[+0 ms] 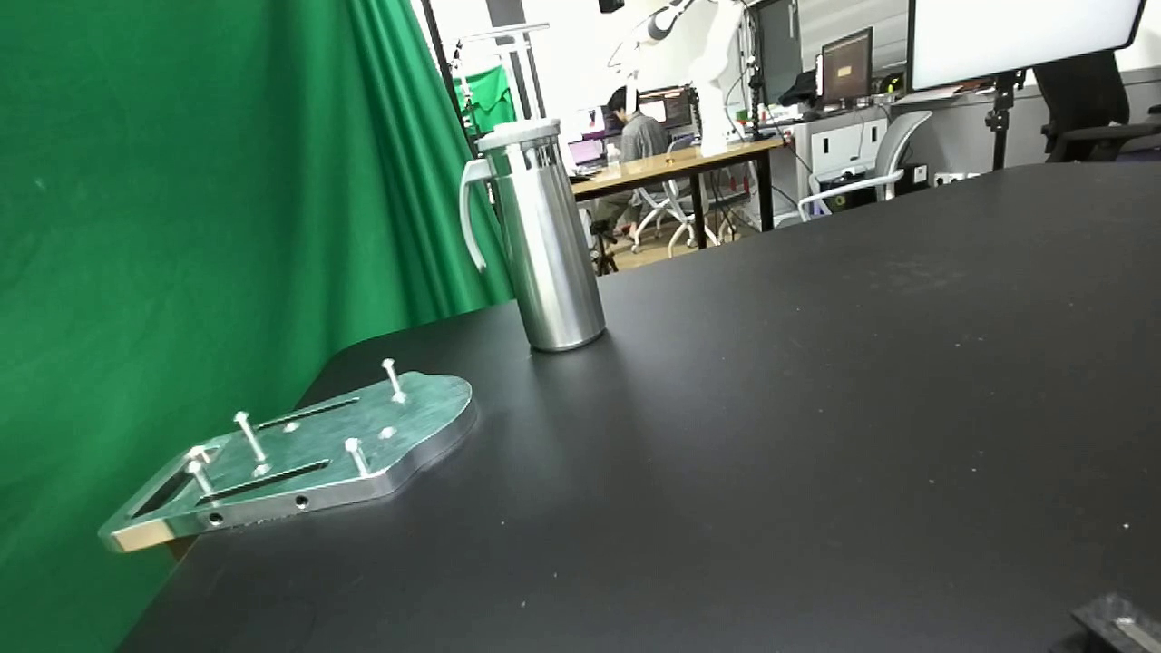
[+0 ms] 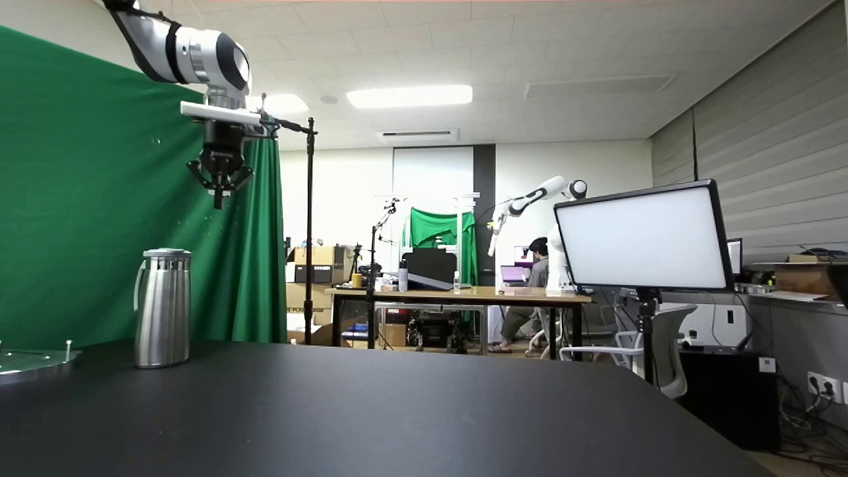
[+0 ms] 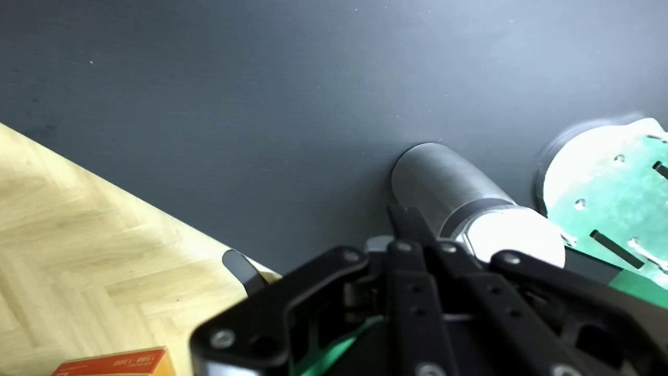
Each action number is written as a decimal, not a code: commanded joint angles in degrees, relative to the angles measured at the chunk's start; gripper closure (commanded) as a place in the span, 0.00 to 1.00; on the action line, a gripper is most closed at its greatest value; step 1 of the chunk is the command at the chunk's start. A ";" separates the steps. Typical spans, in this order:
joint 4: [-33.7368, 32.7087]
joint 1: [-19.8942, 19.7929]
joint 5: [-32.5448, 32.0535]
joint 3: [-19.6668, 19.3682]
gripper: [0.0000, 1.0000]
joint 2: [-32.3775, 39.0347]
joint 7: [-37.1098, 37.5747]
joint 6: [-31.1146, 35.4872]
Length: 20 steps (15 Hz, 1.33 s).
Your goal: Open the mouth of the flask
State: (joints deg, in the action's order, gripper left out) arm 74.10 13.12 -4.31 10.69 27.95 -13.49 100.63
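Note:
The steel flask (image 1: pixel 558 263) stands upright on the black table in both exterior views, also here (image 2: pixel 163 318). Its mouth is covered by a grey lid (image 1: pixel 519 133), which is also seated on top here (image 2: pixel 167 252). A light side handle (image 1: pixel 469 213) faces the green curtain. In the wrist view the flask body (image 3: pixel 443 180) is seen from above, and its lid (image 3: pixel 514 235) looks washed-out white, partly hidden by my gripper. My gripper (image 2: pixel 218 197) hangs high above the flask, a little to one side, not touching it. Its fingertips (image 3: pixel 412 222) are together with nothing between them.
A flat greenish plate with upright pegs (image 1: pixel 417 413) lies close to the flask at the table edge; it also shows in the wrist view (image 3: pixel 600 183). A green curtain (image 1: pixel 227 181) hangs behind. A dark stand pole (image 2: pixel 309 232) rises beyond the table. An orange box (image 3: pixel 115 363) sits on the wooden floor.

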 commanded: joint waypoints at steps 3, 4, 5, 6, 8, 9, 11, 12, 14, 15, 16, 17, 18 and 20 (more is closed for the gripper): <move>-0.26 0.03 0.05 -0.20 0.99 0.15 0.02 -0.28; -0.26 0.02 0.05 -0.20 0.99 0.15 0.02 -0.28; -0.26 0.02 0.05 -0.20 0.99 0.15 0.02 -0.28; -0.26 0.02 0.05 -0.20 0.99 0.15 0.02 -0.28; -0.26 0.02 0.05 -0.20 0.99 0.14 0.02 -0.28; -0.26 0.02 0.05 -0.20 0.99 0.15 0.02 -0.28; -3.89 1.24 -1.49 -0.17 1.00 2.53 -0.28 -1.75; -5.30 1.86 -2.01 -0.09 1.00 3.56 -0.33 -2.37; -7.84 2.81 -1.87 0.33 1.00 5.56 -0.89 -3.23; -9.12 3.26 -1.39 0.61 1.00 6.71 -1.21 -3.60; -10.47 3.67 -0.86 0.93 1.00 7.89 -1.70 -4.14; -11.72 4.19 -0.67 1.14 1.00 8.98 -2.02 -4.73; -12.81 4.71 -0.69 1.32 1.00 9.99 -2.33 -4.98; -14.94 5.70 -0.90 1.50 1.00 11.94 -2.80 -5.21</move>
State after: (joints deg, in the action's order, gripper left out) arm 65.60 17.82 -5.38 11.74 35.92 -15.10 98.18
